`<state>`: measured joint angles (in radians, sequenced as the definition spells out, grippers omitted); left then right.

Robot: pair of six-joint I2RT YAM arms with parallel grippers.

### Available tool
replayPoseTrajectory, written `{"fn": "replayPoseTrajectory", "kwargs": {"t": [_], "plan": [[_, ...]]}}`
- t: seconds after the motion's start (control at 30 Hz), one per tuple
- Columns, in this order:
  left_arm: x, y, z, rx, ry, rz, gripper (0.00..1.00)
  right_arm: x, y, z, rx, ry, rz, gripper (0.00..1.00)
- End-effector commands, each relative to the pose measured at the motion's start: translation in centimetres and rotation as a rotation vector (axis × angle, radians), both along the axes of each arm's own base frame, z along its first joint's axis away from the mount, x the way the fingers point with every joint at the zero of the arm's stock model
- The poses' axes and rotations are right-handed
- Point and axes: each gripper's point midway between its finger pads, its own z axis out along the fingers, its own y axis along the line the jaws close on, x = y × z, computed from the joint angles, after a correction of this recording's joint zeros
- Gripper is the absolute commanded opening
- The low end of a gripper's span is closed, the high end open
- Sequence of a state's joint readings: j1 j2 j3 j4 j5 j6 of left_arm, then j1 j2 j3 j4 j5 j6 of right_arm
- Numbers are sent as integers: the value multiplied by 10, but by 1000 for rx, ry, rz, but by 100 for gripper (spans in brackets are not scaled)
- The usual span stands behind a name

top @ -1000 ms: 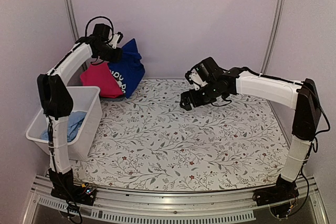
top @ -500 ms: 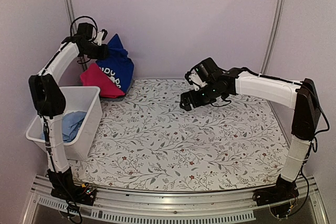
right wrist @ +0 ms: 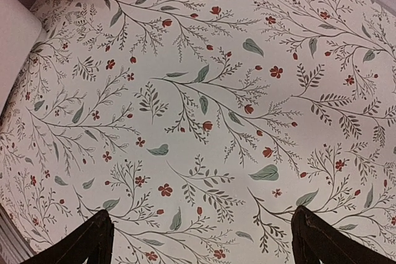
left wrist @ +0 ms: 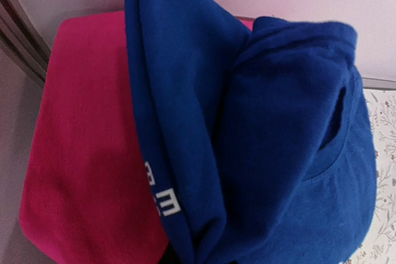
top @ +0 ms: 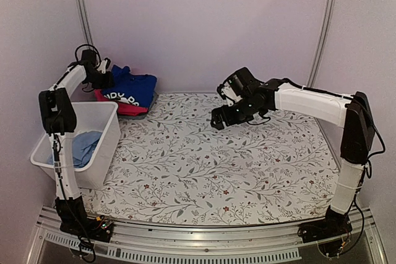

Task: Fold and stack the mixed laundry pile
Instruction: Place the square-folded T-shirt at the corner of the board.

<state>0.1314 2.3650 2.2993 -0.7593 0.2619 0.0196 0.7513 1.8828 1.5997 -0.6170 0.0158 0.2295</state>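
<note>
Checking in from the remote desk. Using the white basket (top: 106,143) as my reference: the light-blue shirt (top: 83,146) is bunched up inside it. The rest of the laundry sits just behind the basket against the back wall, with the blue top (top: 133,86) with white lettering lying on the pink garment (top: 127,107).

The left gripper (top: 103,79) is above the basket's far end, right at the blue top's left edge. It's clamped tight. Its wrist cam doesn't show the fingers, but the blue cloth gathers into a pinch at the bottom of that view, so I read it as gripping the top.

The right gripper (top: 218,120) is well off to the right of the basket, hovering over the flowery table (top: 216,171). Its fingers (right wrist: 93,242) are spread as wide as they go, with nothing between them.
</note>
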Motion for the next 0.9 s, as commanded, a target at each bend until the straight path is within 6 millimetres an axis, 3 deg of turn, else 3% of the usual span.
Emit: {"fn": "replayPoseTrajectory", "kwargs": {"t": [0.0,0.13,0.23,0.4,0.5,0.53,0.57,0.73,0.87], "plan": [[9,41,-12,-36,-16,55,4,5,6,3,8,11,-7,99],[11,66,-22,-72,-18,87,10,8,9,2,6,17,-11,99],[12,85,-25,-86,-13,154,37,10,11,2,3,19,-10,99],[8,111,-15,-47,-25,268,56,14,14,2,3,22,-12,99],[7,107,14,-50,-84,277,70,17,14,4,4,13,-17,99],[6,103,29,-49,-114,270,92,19,13,5,5,10,-21,99],[4,99,52,-40,-156,265,99,21,11,6,3,5,-29,99],[-16,85,137,-56,-306,289,100,35,-5,16,14,-20,-61,99],[-53,59,180,-173,-366,224,100,47,-22,27,17,-62,-79,99]]}}
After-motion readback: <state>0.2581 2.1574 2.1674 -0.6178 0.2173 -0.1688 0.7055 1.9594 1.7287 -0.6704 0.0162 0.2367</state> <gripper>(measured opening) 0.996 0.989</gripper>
